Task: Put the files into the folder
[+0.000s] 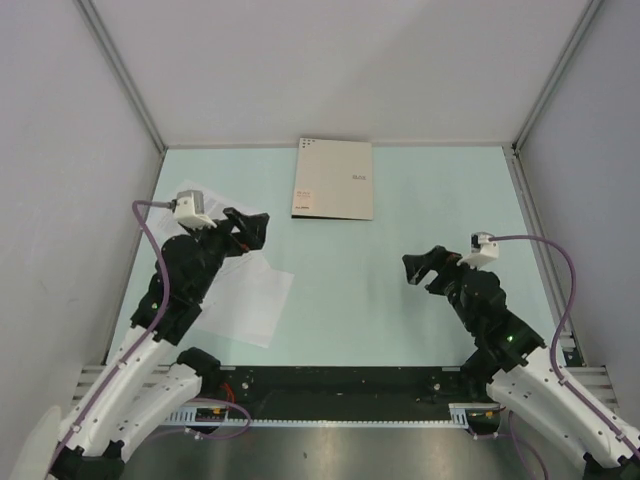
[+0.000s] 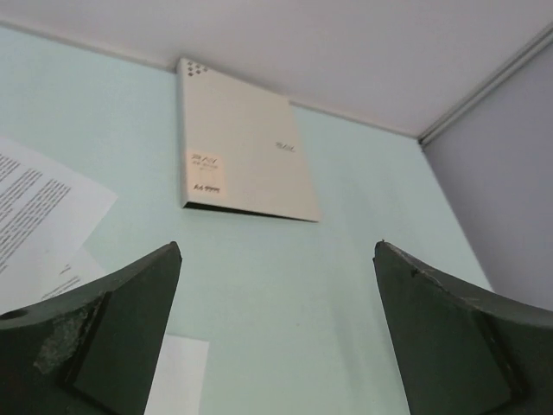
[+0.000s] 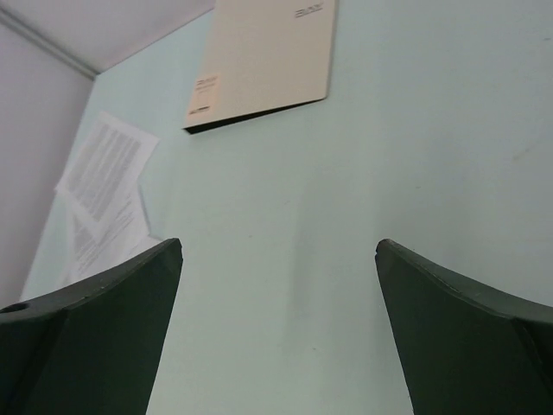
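Though white panel walls point(image 1: 330, 60) box in the smooth mint-green desk point(image 1: 400, 310), the flat grey-beige rectangular folder point(image 1: 334, 178) lies closed against the far edge (tiny printed marks on its cover). Thin loose white paper files point(image 1: 250, 300), some carrying black text, lie overlapped at the near left, well apart from the folder, the left arm point(image 1: 185, 275) overhanging them. The left tool point(image 1: 252, 228) and right tool point(image 1: 420, 268) both gape wide, holding nothing.

Pale green table point(image 1: 400, 200): closed folder point(image 1: 334, 178) far centre, files point(image 1: 245, 295) left.
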{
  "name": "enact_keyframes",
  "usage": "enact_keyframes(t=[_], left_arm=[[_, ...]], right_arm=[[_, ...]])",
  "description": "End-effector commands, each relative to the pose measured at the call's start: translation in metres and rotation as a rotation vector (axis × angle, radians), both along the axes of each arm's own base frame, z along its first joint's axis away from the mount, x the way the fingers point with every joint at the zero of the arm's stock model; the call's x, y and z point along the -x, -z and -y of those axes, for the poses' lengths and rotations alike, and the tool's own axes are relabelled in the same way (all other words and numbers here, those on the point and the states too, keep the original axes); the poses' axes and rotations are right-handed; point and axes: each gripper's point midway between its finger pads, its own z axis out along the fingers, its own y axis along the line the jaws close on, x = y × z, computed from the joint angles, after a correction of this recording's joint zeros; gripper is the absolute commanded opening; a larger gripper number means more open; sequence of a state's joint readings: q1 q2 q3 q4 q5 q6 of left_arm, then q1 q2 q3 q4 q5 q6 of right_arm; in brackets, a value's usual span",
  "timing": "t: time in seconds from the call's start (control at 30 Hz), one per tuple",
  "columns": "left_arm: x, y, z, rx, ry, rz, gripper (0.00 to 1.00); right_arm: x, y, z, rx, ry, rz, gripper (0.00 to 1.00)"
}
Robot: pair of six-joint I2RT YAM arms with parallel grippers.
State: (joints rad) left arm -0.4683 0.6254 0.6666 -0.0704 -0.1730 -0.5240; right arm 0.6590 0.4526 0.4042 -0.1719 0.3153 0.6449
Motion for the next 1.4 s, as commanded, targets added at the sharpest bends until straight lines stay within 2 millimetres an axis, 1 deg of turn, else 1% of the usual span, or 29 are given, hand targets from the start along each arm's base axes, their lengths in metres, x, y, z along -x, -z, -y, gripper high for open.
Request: enact_keyframes(t=[0.0, 0.07, 0.13, 0.17, 0.2, 0.23, 0.27, 0.3, 0.33, 0.37, 0.4, 0.47, 0.5, 0.53, 0.57, 0.6, 0.63, 0.7, 0.77, 0.8, 0.83, 0.87, 0.9, 0.97, 1.0, 1.07, 1.1, 1.3, 1.37], left_arm=[[0.000, 0.016, -0.007, -0.150, -0.003, -0.120, 1.00], [-0.002, 0.014, 0.016, -0.183, 0.121, -0.100, 0.99], [-0.014, 0.035, 0.030, -0.239, 0.177, -0.188, 1.00], [-0.022, 0.023, 0.034, -0.269, 0.187, -0.186, 1.00], [-0.030, 0.059, 0.037, -0.343, 0.205, -0.328, 1.00], [-0.034, 0.065, 0.042, -0.378, 0.240, -0.373, 1.00], [-0.045, 0.050, 0.048, -0.430, 0.270, -0.354, 1.00], [-0.049, 0.085, 0.051, -0.504, 0.300, -0.488, 1.00], [-0.057, 0.087, 0.051, -0.544, 0.295, -0.501, 1.00], [-0.069, 0.081, 0.053, -0.611, 0.286, -0.473, 0.99], [-0.086, 0.099, 0.043, -0.694, 0.209, -0.511, 0.99], [-0.109, 0.099, 0.039, -0.786, 0.145, -0.480, 0.99], [-0.121, 0.112, 0.038, -0.829, 0.119, -0.502, 0.98], [-0.130, 0.113, 0.043, -0.842, 0.121, -0.487, 0.97], [-0.138, 0.111, 0.052, -0.896, 0.156, -0.436, 0.96], [-0.156, 0.115, 0.066, -0.907, 0.168, -0.365, 0.95], [-0.161, 0.119, 0.075, -0.932, 0.205, -0.317, 0.94], [-0.169, 0.137, 0.091, -1.060, 0.266, -0.256, 0.93], [-0.167, 0.145, 0.108, -1.192, 0.342, -0.204, 0.91], [-0.169, 0.156, 0.115, -1.246, 0.370, -0.175, 0.91], [-0.160, 0.176, 0.119, -1.327, 0.411, -0.171, 0.89], [-0.162, 0.181, 0.120, -1.430, 0.443, -0.125, 0.88], [-0.161, 0.197, 0.119, -1.488, 0.459, -0.133, 0.88], [-0.165, 0.205, 0.120, -1.525, 0.458, -0.125, 0.84], [-0.165, 0.218, 0.119, -1.543, 0.479, -0.153, 0.81], [-0.175, 0.219, 0.117, -1.583, 0.441, -0.143, 0.67], [-0.178, 0.230, 0.115, -1.617, 0.431, -0.158, 0.60], [-0.200, 0.243, 0.101, -1.707, 0.309, -0.189, 0.59], [-0.208, 0.243, 0.099, -1.733, 0.268, -0.172, 0.58]], right_arm=[[-0.008, 0.000, 0.038, 0.162, 0.147, -0.047, 1.00], [-0.009, -0.004, 0.038, 0.224, 0.114, -0.037, 1.00], [-0.013, -0.010, 0.039, 0.272, 0.107, -0.034, 1.00], [-0.014, -0.009, 0.041, 0.288, 0.113, -0.049, 1.00], [-0.017, -0.004, 0.044, 0.307, 0.130, -0.075, 1.00], [-0.020, -0.012, 0.043, 0.306, 0.128, -0.073, 1.00], [-0.020, -0.010, 0.042, 0.329, 0.116, -0.083, 1.00], [-0.023, -0.006, 0.040, 0.346, 0.104, -0.107, 1.00], [-0.024, -0.008, 0.038, 0.344, 0.089, -0.111, 1.00], [-0.024, -0.006, 0.038, 0.355, 0.072, -0.120, 1.00], [-0.024, -0.004, 0.038, 0.358, 0.060, -0.127, 1.00], [-0.027, -0.003, 0.040, 0.345, 0.047, -0.136, 1.00], [-0.028, -0.003, 0.041, 0.366, 0.024, -0.128, 1.00], [-0.027, -0.004, 0.038, 0.356, -0.010, -0.125, 1.00], [-0.029, -0.005, 0.043, 0.350, 0.004, -0.126, 1.00], [-0.029, -0.006, 0.045, 0.342, 0.007, -0.124, 1.00], [-0.028, -0.007, 0.043, 0.328, -0.013, -0.122, 1.00], [-0.026, -0.014, 0.043, 0.309, -0.021, -0.096, 1.00], [-0.022, -0.021, 0.043, 0.300, -0.031, -0.068, 1.00], [-0.021, -0.024, 0.042, 0.296, -0.034, -0.058, 1.00], [-0.020, -0.027, 0.042, 0.294, -0.041, -0.045, 1.00], [-0.019, -0.028, 0.041, 0.292, -0.044, -0.037, 1.00], [-0.017, -0.031, 0.042, 0.288, -0.041, -0.024, 1.00], [-0.016, -0.033, 0.043, 0.283, -0.035, -0.015, 1.00], [-0.016, -0.034, 0.043, 0.278, -0.037, -0.010, 1.00], [-0.015, -0.035, 0.041, 0.271, -0.047, 0.001, 1.00], [-0.014, -0.033, 0.038, 0.268, -0.063, -0.001, 1.00], [-0.014, -0.033, 0.037, 0.261, -0.069, -0.001, 1.00], [-0.013, -0.033, 0.038, 0.256, -0.059, 0.004, 1.00]])
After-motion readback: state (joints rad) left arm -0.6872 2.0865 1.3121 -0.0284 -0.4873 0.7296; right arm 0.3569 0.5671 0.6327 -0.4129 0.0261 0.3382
